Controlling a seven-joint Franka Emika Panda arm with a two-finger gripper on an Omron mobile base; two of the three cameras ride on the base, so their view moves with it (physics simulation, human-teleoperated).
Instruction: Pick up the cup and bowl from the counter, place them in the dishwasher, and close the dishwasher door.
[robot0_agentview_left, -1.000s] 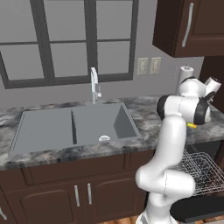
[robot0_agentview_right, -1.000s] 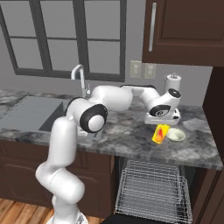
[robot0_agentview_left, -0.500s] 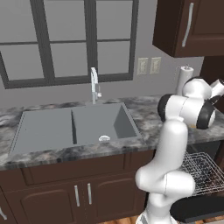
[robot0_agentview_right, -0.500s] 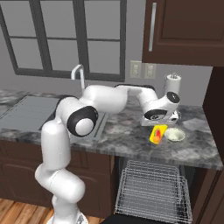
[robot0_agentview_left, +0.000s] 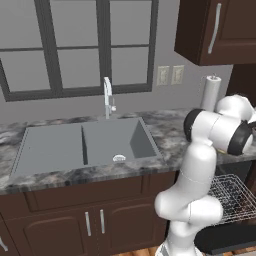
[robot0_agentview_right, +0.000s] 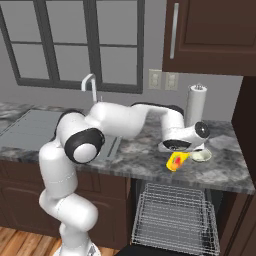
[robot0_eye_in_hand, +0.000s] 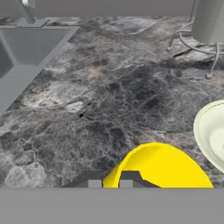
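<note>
End effector (robot0_eye_in_hand: 110, 179) is pinching the rim of the yellow cup (robot0_agentview_right: 176, 161), fingers nearly pressed together on its wall. Cup is tilting in the grip just above the counter (robot0_agentview_right: 135, 159), directly beside the pale bowl (robot0_agentview_right: 201, 155). Bowl is sitting on the counter in front of the paper-towel roll (robot0_agentview_right: 196, 105). Below the bowl, the dishwasher's wire rack (robot0_agentview_right: 175, 217) is standing pulled out.

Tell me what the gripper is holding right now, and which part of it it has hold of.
The gripper is shut on the yellow cup, pinching its rim at the near edge.
</note>
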